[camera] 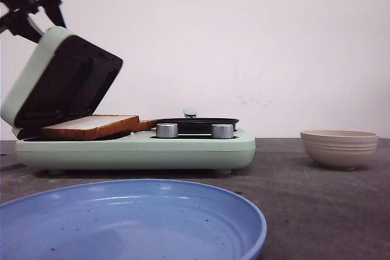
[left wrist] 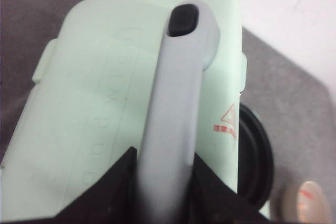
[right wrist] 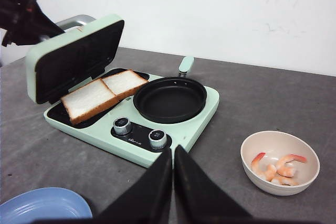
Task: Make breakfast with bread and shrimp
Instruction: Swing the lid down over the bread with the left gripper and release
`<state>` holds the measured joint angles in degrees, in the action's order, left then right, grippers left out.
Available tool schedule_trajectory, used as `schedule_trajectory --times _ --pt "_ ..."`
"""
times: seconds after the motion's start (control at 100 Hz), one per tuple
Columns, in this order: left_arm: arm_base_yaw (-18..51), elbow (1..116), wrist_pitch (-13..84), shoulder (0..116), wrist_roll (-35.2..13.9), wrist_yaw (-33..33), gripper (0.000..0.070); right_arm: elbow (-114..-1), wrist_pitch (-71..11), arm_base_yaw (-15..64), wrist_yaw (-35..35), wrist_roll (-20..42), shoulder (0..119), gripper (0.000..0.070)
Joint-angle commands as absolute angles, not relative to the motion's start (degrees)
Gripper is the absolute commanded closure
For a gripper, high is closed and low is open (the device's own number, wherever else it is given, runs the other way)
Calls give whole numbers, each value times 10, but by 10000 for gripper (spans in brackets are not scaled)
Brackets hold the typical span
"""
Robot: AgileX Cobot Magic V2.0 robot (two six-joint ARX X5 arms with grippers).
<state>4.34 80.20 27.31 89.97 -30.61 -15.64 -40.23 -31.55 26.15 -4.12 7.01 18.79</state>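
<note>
lid (left wrist: 131, 93): red warning triangle, txt unreadable | knob panel (right wrist: 139, 132): logo illegible

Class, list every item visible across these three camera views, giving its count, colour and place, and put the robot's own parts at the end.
bread: two slices, white with brown crust, on the grill plate under the raised lid.
shrimp: a few, pink-orange, in the bowl.
bowl: one, beige, right of the breakfast maker.
breakfast maker: one, mint green, table centre-left.
pan: one, black, empty, on the maker's right half.
plate: one, blue, nearest the front camera.
left gripper: black, shut on the lid handle.
right gripper: black, shut, above the table.
</note>
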Motion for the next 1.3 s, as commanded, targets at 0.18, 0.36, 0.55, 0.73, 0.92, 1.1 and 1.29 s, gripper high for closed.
schedule_trajectory --times 0.18,0.36,0.55,0.73,0.92,1.1,1.29 --pt "95 803 272 963 -274 -115 688 -404 -325 263 -41 77 190 700" --pt "124 803 274 1001 -275 -115 683 -404 -331 263 -41 77 190 700" --pt "139 803 274 1021 -274 -115 615 -404 -337 263 -45 77 190 700" --pt "139 803 278 1019 -255 -116 221 -404 -337 263 -45 77 190 700" --pt "139 803 296 998 -246 -116 131 -404 -335 263 -45 75 190 700" --pt "139 803 290 954 -247 -116 133 -404 -335 263 -45 75 190 700" --pt "140 803 297 877 -251 -103 150 -404 -340 263 -45 75 190 700"
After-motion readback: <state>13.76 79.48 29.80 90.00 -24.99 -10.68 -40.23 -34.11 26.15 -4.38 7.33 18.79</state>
